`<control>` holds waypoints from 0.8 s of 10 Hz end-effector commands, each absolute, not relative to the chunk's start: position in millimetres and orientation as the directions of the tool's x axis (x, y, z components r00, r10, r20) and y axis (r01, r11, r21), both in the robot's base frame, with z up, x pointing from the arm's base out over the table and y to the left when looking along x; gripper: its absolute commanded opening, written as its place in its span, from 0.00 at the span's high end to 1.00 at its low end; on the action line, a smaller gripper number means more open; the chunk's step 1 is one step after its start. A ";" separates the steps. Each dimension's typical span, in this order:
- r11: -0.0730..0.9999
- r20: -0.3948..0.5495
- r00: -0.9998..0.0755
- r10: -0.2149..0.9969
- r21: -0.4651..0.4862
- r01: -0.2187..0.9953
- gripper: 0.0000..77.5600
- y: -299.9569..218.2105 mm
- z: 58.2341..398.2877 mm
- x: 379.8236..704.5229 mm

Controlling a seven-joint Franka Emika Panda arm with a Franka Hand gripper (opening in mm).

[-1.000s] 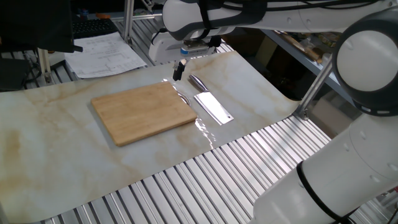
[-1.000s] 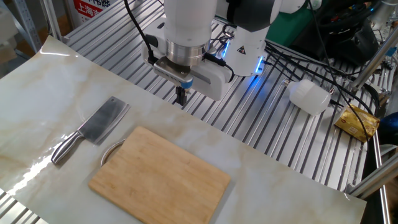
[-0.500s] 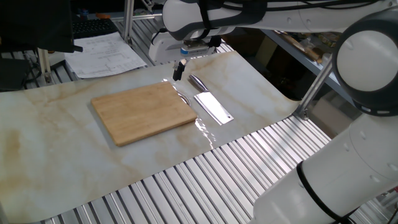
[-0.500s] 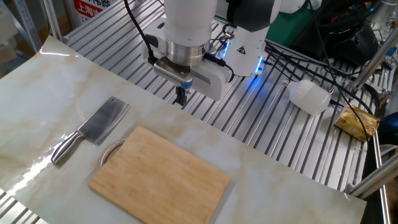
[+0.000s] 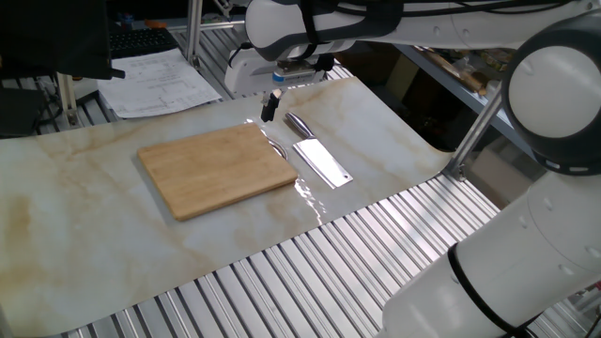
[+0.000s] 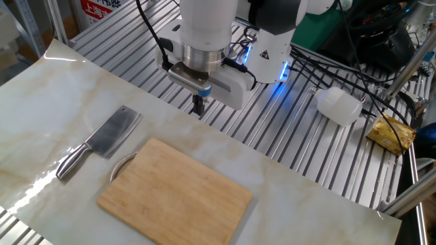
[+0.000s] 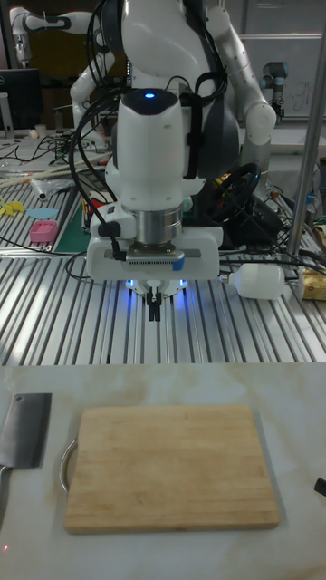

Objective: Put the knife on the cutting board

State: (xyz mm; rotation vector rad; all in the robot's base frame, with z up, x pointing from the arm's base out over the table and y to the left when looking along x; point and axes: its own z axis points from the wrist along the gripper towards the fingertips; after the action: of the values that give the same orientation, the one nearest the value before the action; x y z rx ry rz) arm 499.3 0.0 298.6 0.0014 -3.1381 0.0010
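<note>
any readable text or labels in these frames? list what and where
Red sign at the top edge, behind the table: white characters, cut off and too blurred to read.
Printed sheets beyond the cutting board: print too small to read.
Knife, board, tool: no visible text.

knife: silver cleaver, flat on mat, just beside board | cutting board: light-brown wood, flat, bare

knife: shiny silver, all metal
cutting board: light brown wood, fine straight grain
table mat: cream, marbled with tan veins
arm: white, lit blue underneath
</note>
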 end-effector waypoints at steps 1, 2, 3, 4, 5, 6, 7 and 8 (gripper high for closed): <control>0.997 0.107 -0.993 -0.052 0.070 -0.045 1.00 0.0 298.6 499.3; 0.998 0.108 -0.992 -0.067 0.024 -0.065 1.00 0.0 298.6 499.3; 0.997 0.108 -0.992 -0.071 0.006 -0.070 1.00 0.0 298.6 499.3; 0.997 0.108 -0.992 -0.072 0.010 -0.072 1.00 0.0 298.6 499.3; 0.997 0.107 -0.991 -0.076 0.015 -0.075 1.00 -0.2 298.6 499.3; 0.997 0.108 -0.991 -0.076 0.015 -0.075 1.00 -0.4 298.3 499.3; 0.997 0.107 -0.991 -0.074 0.014 -0.073 1.00 -0.8 298.1 499.3; 0.997 0.107 -0.992 -0.072 0.012 -0.071 1.00 -1.4 297.8 499.8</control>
State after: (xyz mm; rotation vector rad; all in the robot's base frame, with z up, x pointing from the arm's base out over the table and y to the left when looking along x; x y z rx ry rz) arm 498.7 -0.7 296.8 0.1113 -3.0284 -0.0149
